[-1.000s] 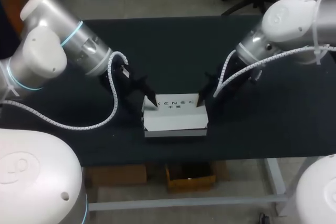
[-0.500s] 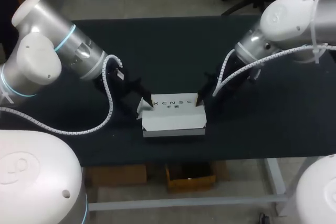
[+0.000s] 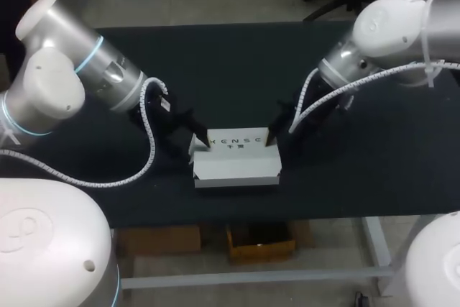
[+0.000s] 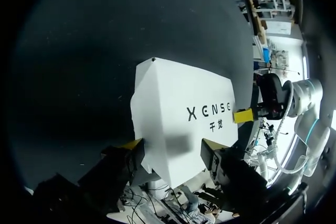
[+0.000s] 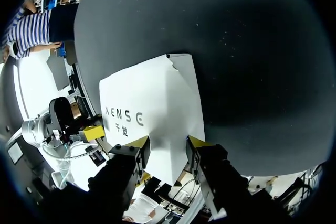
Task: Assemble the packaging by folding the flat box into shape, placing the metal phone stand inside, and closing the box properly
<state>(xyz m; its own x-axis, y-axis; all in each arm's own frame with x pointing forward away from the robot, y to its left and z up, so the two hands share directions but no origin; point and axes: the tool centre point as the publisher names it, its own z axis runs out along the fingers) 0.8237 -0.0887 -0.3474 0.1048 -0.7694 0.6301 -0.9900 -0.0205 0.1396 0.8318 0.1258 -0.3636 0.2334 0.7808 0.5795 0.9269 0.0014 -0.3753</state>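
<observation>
White card, smooth and matt, lies nearest you. The rectangular white cardboard box [image 3: 237, 167] is folded into shape and sits near the front edge of the black cloth-covered table [image 3: 237, 62]. A long plain panel faces you, and behind it lies the flat top panel with dark print.

At the box's left end a small flap [image 3: 192, 146] of card stands out a little from the side.

Just behind that flap, your left gripper [image 3: 204, 137] rests at the far left corner of the top panel. In the left wrist view its black fingers [image 4: 131, 153] with yellow tips stand apart. The box's end shows between them and nothing is clamped.

Your right gripper [image 3: 271, 138] sits at the far right corner, on the other side of the print. Its fingers [image 5: 137, 150] are also spread, with white card filling the gap between them. The box runs wider than that gap, so they lie over the panel rather than pinching it.

Both arms come down to the box from the outer sides. They have rounded white and brushed-silver shells, each trailed by a white spiral-wrapped cable [image 3: 147, 124].

Beyond them the dark cloth stretches flat to the table's far edge.
</observation>
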